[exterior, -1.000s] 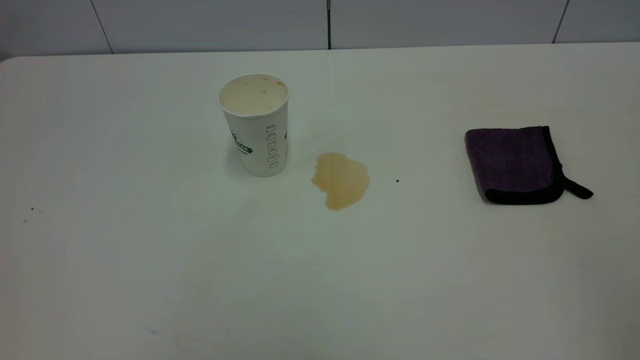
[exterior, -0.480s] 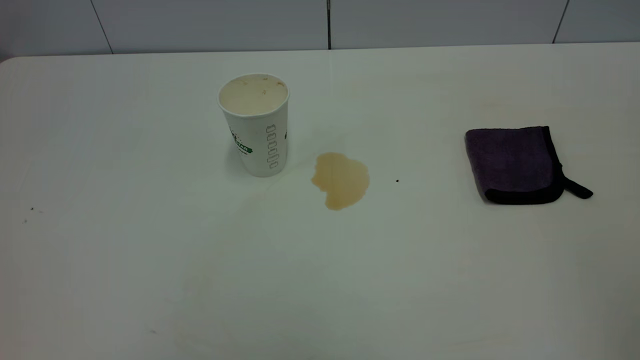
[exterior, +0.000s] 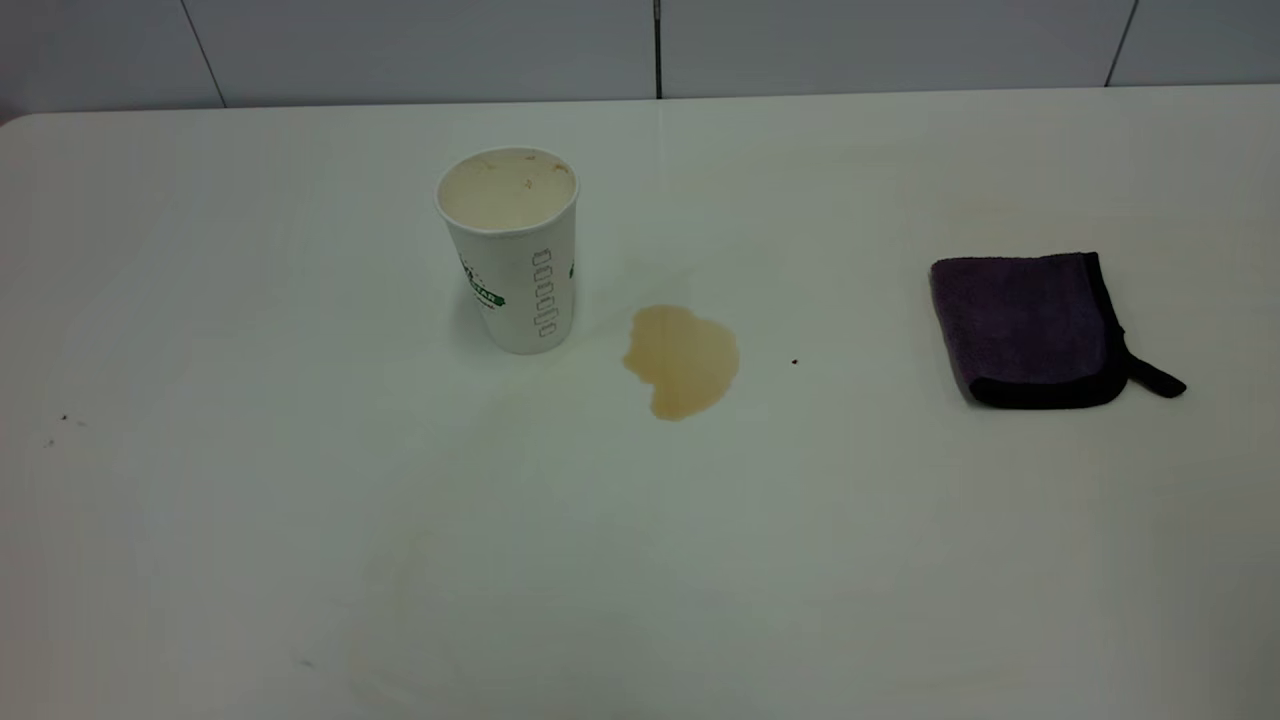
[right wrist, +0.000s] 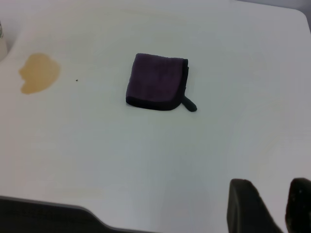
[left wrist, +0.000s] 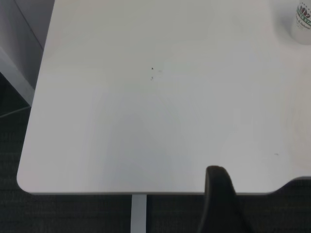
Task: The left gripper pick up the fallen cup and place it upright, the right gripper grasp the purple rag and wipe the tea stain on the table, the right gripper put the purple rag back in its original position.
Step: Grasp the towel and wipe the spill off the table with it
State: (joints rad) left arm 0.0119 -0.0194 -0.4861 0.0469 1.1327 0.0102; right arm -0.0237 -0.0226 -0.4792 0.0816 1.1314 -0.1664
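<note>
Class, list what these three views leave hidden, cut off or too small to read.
- Left gripper: left wrist view shows one dark finger; the frame edge cuts off the rest, so its opening cannot be told.
- Cup: cut off at that view's corner.
- Cup print: too small to read in the exterior view.
- Both arms: outside the exterior view.

We seem to be in a plain indoor test space, something like a lab or an office room, though we cannot say which. What we go by is sparse: a large white table (exterior: 300,520) with a rounded corner, set against a wall of pale grey panels (exterior: 420,45) split by dark seams. In the left wrist view we see a dark, carpet-like floor (left wrist: 63,213) beyond the table's edge and a white table leg (left wrist: 138,213) below it. No household or shop furnishings appear around it.
</note>
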